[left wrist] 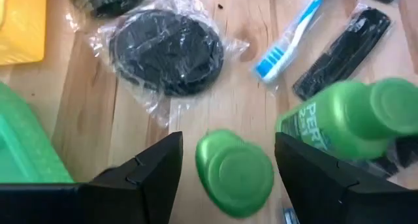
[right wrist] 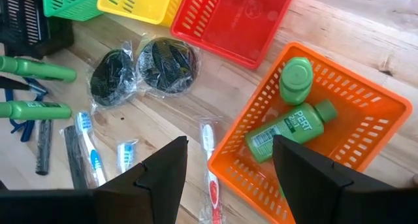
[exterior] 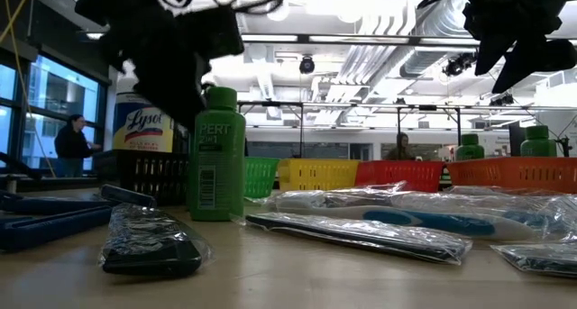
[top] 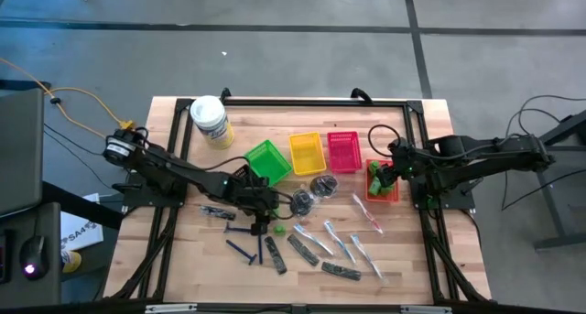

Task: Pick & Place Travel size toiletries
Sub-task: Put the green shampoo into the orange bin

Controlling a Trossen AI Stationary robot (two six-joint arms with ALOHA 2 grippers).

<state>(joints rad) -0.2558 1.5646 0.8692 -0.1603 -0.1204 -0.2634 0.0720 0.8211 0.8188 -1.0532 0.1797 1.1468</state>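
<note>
In the low view both arms are only dark shapes cut off at the top edge, and the yellow-labelled white tub (exterior: 142, 120) is half hidden behind the left one. In the high view the green bottles under the left arm are mostly covered by it.

Taking the orange basket (top: 392, 196) as landmark, the white tub (top: 210, 120) stands farthest to its left, at the far corner of the wooden table (top: 458, 250). The left gripper (top: 265, 218) hangs well left of the orange basket, just in front of the green basket (top: 267, 160). Its fingers stand wide apart and hold nothing; in the left wrist view an upright green bottle (left wrist: 234, 173) sits between them, seen cap-on, and I cannot tell whether either finger touches it. A 2nd green bottle (left wrist: 353, 119) stands upright just beside it. 2 clear-bagged dark round pieces (top: 311, 191) lie between that gripper and the orange basket. Blue razors (top: 244, 248), dark flat strips (top: 302, 250) and bagged toothbrushes (top: 341, 243) are scattered nearer the front edge.

In a row left of the orange basket stand the green, yellow (top: 307, 153) and red (top: 343, 151) baskets; the right wrist view shows the red one with nothing in it, the others cut off.

The orange basket (right wrist: 366, 113) holds at least 3 green bottles (right wrist: 287, 129), 1 upright and 1 lying down, touching, and another mostly hidden by the right gripper's finger. The right gripper (top: 381, 178) hovers over it, fingers spread wide, holding nothing.
</note>
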